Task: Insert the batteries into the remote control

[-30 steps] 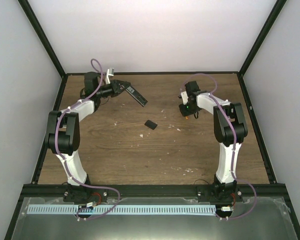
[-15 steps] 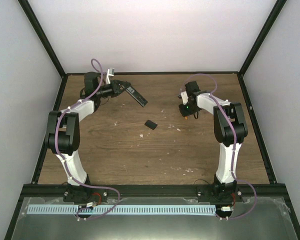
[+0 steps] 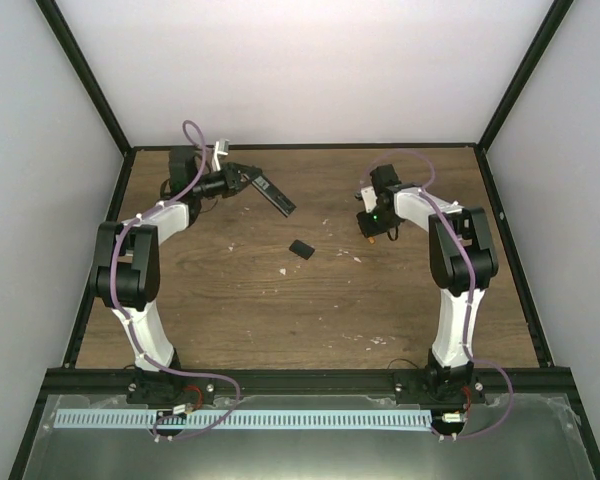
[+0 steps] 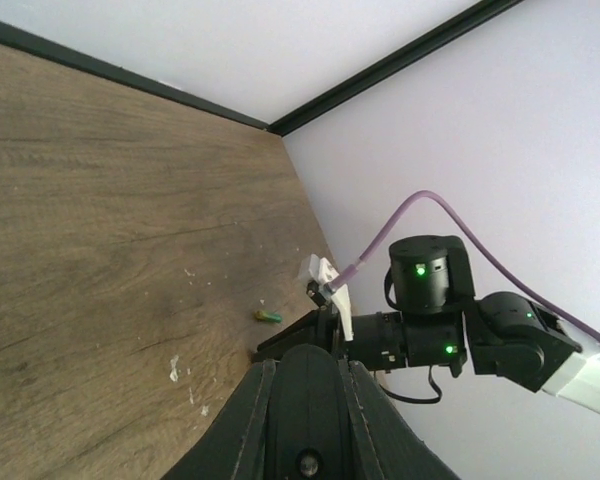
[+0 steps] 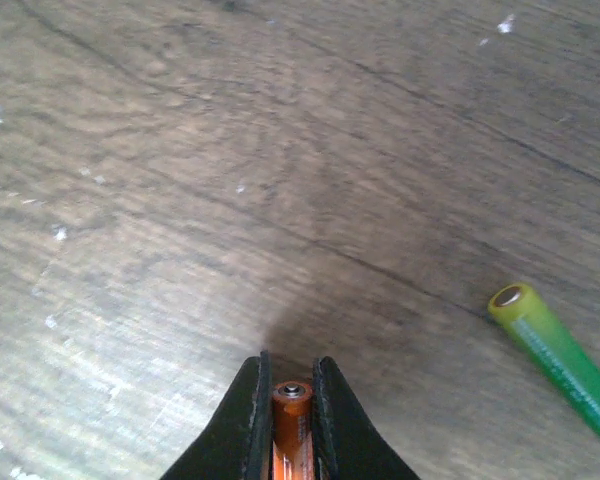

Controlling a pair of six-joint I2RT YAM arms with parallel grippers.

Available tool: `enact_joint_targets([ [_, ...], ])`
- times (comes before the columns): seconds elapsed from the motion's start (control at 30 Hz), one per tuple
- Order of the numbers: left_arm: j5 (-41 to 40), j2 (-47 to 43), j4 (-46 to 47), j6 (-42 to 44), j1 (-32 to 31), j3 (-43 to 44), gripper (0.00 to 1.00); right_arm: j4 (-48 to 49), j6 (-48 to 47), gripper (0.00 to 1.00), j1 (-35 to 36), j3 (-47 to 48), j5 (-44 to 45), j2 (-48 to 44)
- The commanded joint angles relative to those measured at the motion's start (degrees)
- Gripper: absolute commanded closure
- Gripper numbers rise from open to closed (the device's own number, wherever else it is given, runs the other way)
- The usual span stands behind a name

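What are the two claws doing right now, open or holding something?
The left gripper is closed, holding the remote control.
The right gripper is closed on an orange battery.

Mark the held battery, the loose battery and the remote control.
held battery [image 5: 291,425]: right wrist view, orange body between the jaws.
loose battery [image 5: 558,358]: right wrist view, middle of its green casing.
remote control [image 3: 273,192]: top external view, middle of its black body.

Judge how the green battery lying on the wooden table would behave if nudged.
The green battery is a smooth cylinder lying on its side, so it would probably roll across the flat table if pushed sideways. Its glossy skin may slip in a grip; it looks rigid.
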Motion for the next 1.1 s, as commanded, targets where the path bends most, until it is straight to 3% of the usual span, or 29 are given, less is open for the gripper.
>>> enact_joint_targets([
  [0.0, -0.20, -1.20, 2.19, -0.09, -0.11, -2.04, 1.00, -1.76, 0.30, 0.94, 1.20, 0.51, -3.63, -5.06],
  [0.63, -2.79, -3.81, 26.43, -14.94, -2.85, -17.19, 1.00, 8.99, 4.89, 0.95, 9.53, 4.15, -26.32, -16.05],
  [0.93, -3.98, -3.32, 37.09, -21.69, -4.72, -20.42, 1.00, 16.37, 6.86, 0.97, 11.64, -1.86, -32.29, -20.70],
  [1.07, -4.31, -4.07, 34.88, -20.45, -5.83, -20.42, 1.00, 19.57, 7.40, 0.97, 12.05, -5.08, -33.89, -23.20],
])
